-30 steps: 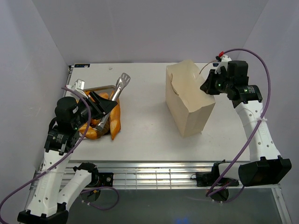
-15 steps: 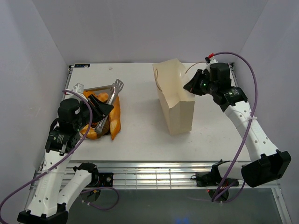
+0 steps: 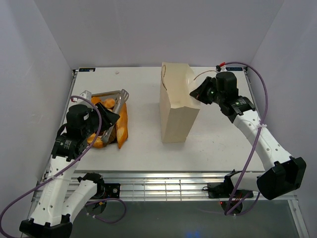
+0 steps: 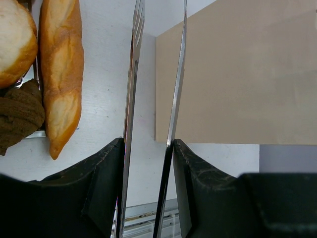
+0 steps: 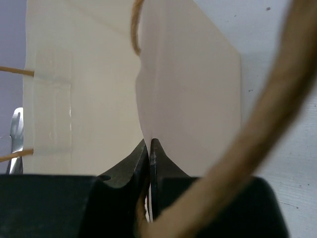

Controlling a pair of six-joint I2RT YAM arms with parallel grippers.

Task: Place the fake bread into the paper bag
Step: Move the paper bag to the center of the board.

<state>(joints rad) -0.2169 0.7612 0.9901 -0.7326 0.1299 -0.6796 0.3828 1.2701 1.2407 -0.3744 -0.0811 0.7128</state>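
The cream paper bag (image 3: 174, 109) stands upright mid-table, mouth up. My right gripper (image 3: 199, 92) is shut on the bag's upper right edge; the right wrist view shows the paper wall (image 5: 190, 94) pinched between the closed jaws of that gripper (image 5: 149, 145), with a cord handle (image 5: 270, 119) crossing close in front. The fake bread (image 3: 105, 133) lies heaped on the left, a long baguette (image 3: 122, 124) along its right side. My left gripper (image 3: 108, 119) holds silver tongs (image 3: 120, 99) above the pile. In the left wrist view the tongs' blades (image 4: 132, 74) run between the fingers, beside the baguette (image 4: 62, 74).
A steel tray (image 3: 106, 92) holds the bread at the table's left edge. A round roll (image 4: 15, 44) and a dark brown piece (image 4: 17, 116) lie left of the baguette. Purple walls close in the left, back and right.
My right arm has pulled the paper bag leftward to mid-table. My left gripper with the tongs has drifted slightly down.
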